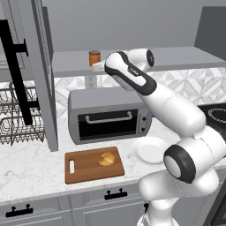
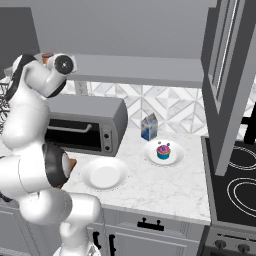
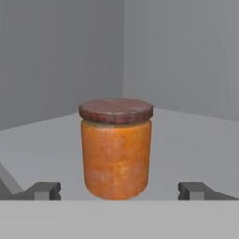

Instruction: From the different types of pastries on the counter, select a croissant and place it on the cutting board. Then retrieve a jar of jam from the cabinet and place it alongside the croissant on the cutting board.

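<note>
The jar of jam [image 3: 116,148], orange with a dark brown lid, stands upright on the grey shelf of the cabinet [image 1: 176,59]. My gripper [image 3: 120,191] is open, with its fingertips [image 3: 46,190] wide on either side of the jar and just short of it, not touching. In the left base view the hand [image 1: 98,66] reaches up to the jar of jam [image 1: 94,58]. The croissant [image 1: 107,159] lies on the right half of the brown cutting board [image 1: 84,170] on the counter [image 1: 31,172]. A cupcake [image 2: 163,151] sits on a white plate [image 2: 175,159].
The cabinet door [image 1: 44,75] with its black bar handle [image 1: 15,70] hangs open at the left. A grey toaster oven [image 1: 110,117] stands under the shelf, with an empty white plate [image 1: 148,152] beside it. A blue-and-white carton [image 2: 149,126], a dish rack [image 1: 17,117] and a stove [image 2: 240,185] are nearby.
</note>
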Tool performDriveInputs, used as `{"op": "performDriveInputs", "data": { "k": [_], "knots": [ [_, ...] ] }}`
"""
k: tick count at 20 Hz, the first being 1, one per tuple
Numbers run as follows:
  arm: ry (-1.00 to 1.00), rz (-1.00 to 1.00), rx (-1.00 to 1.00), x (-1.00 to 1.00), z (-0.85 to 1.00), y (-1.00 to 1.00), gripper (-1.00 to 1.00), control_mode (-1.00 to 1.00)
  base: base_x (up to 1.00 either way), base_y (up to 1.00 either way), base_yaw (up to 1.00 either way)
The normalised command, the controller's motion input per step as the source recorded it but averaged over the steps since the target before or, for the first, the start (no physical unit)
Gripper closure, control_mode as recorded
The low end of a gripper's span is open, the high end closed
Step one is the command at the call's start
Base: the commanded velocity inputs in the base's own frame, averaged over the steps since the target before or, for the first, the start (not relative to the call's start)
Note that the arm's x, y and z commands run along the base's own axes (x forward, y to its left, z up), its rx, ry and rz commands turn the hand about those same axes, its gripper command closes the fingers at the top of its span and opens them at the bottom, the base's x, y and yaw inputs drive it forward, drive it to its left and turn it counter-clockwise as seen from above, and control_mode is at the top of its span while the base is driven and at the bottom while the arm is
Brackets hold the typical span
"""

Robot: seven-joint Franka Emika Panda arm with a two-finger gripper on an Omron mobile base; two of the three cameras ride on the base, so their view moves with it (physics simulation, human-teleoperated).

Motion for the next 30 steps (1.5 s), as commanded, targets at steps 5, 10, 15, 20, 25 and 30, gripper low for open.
{"op": "performDriveInputs", "data": {
  "k": [5, 10, 15, 20, 25, 30],
  "knots": [
    [0.00, 0.00, 0.03, 0.47, -0.19, 0.22, -1.00, -1.00, 0.00, 0.00, 0.00],
    [0.00, 0.00, 0.03, 0.43, -0.11, 0.20, -1.00, -1.00, 0.00, 0.00, 0.00],
    [0.00, 0.00, 0.00, 0.21, -0.09, 0.15, 1.00, -1.00, 0.00, 0.00, 0.00],
    [-0.05, 0.00, 0.04, -0.04, 0.02, -0.02, 1.00, -1.00, 0.00, 0.00, 0.00],
    [-0.09, -0.05, 0.03, -0.24, 0.29, 0.00, 1.00, -1.00, 0.00, 0.00, 0.00],
    [-0.02, -0.08, -0.08, -0.81, 0.08, -0.28, 1.00, -1.00, 0.00, 0.00, 0.00]
  ]
}}
